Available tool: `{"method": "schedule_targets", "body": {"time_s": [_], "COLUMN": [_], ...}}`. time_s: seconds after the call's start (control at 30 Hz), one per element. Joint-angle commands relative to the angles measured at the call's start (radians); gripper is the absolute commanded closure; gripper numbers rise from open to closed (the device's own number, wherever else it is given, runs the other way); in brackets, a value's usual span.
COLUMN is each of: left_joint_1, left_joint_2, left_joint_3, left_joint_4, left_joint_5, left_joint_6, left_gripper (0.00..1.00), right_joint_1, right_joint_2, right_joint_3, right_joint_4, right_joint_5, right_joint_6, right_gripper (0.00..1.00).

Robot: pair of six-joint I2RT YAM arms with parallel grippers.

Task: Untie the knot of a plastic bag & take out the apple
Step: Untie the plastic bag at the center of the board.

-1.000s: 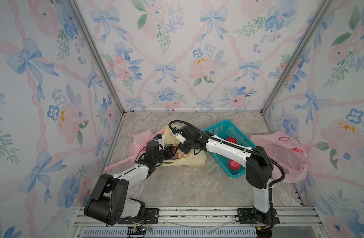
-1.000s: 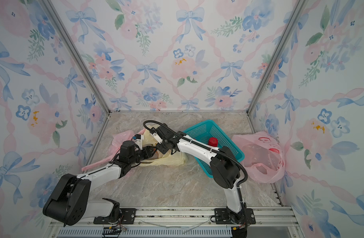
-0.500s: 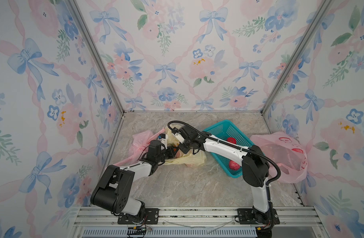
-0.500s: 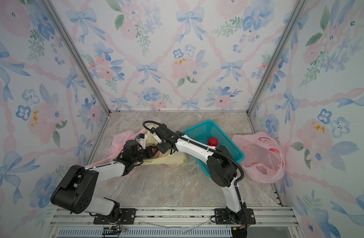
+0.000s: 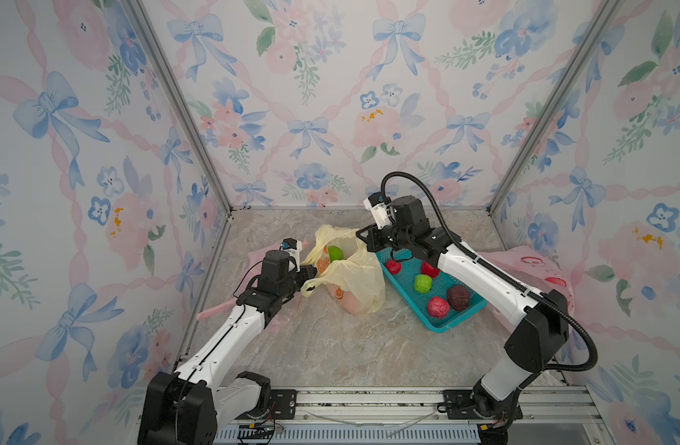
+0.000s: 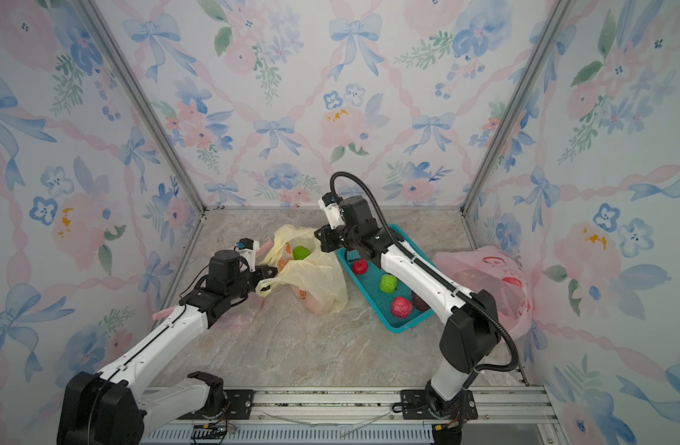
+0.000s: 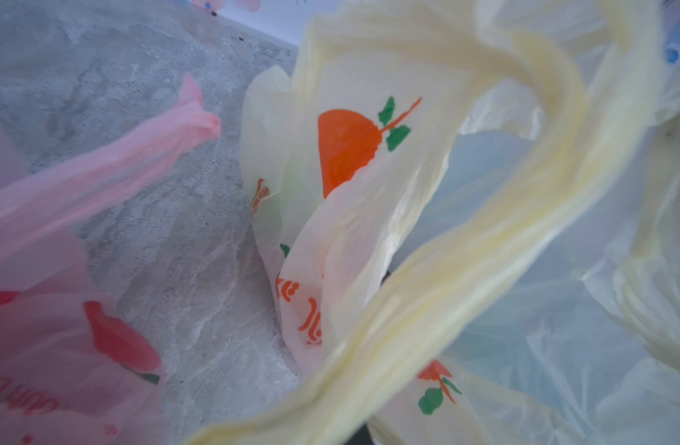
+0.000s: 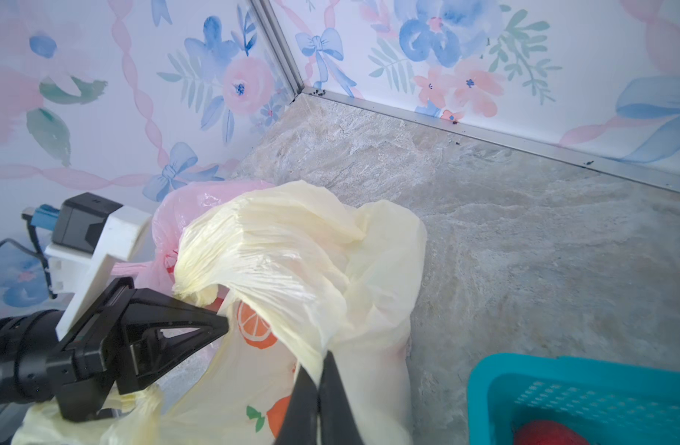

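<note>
While the yellow bag (image 5: 359, 283) sits near the table's (image 5: 330, 346) far edge, left pincer (image 5: 311, 273) and right pincer (image 5: 359, 234) each clamp opposite sides of its open mouth, with the green apple (image 5: 335, 253) inside between them.

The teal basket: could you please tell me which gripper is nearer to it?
Right. The right gripper pinches the yellow bag right beside the far corner of the teal basket; the left gripper holds the bag's opposite side, so the bag lies between it and the basket.

Top pair overlooks; wrist cameras hug bag (image 7: 369, 239).
</note>
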Motion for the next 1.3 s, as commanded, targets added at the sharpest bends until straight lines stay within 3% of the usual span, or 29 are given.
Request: {"method": "schedule_targets", "body": {"time_s": [0.0,0.33,0.5,0.7,0.8,0.87,0.93,1.03,1.27], "left_joint_1": [0.055,0.245,0.260,0.260,0.260,0.257,0.248,0.235,0.215], "left_joint_2": [-0.066,-0.172,-0.165,-0.122,-0.127,-0.129,-0.137,-0.142,-0.128], "left_joint_3": [-0.001,-0.022,-0.028,-0.047,-0.036,-0.024,-0.011,0.002,0.070], "left_joint_4": [-0.186,-0.328,-0.327,-0.324,-0.324,-0.324,-0.325,-0.325,-0.326], "left_joint_5": [-0.023,-0.012,-0.001,-0.007,0.014,0.046,0.052,0.051,0.060], "left_joint_6": [0.054,0.116,0.112,0.109,0.111,0.109,0.104,0.096,0.076], "left_gripper": [1.00,1.00,1.00,1.00,1.00,1.00,0.98,0.85,0.70], "right_joint_1": [-0.026,-0.160,-0.204,-0.209,-0.210,-0.193,-0.144,-0.071,0.087], "right_joint_2": [-0.007,-0.069,-0.038,0.060,0.068,0.041,-0.007,-0.073,-0.148], "right_joint_3": [-0.071,-0.254,-0.275,-0.191,-0.152,-0.147,-0.140,-0.120,-0.082], "right_joint_4": [0.038,0.096,0.105,0.058,0.047,0.072,0.059,0.007,-0.074], "right_joint_5": [-0.087,-0.056,-0.042,-0.023,-0.114,-0.198,-0.209,-0.173,0.048], "right_joint_6": [0.108,0.120,0.105,0.048,0.013,0.001,-0.039,-0.091,-0.168], "right_gripper": [1.00,1.00,1.00,1.00,1.00,0.87,0.67,0.38,0.26]}}
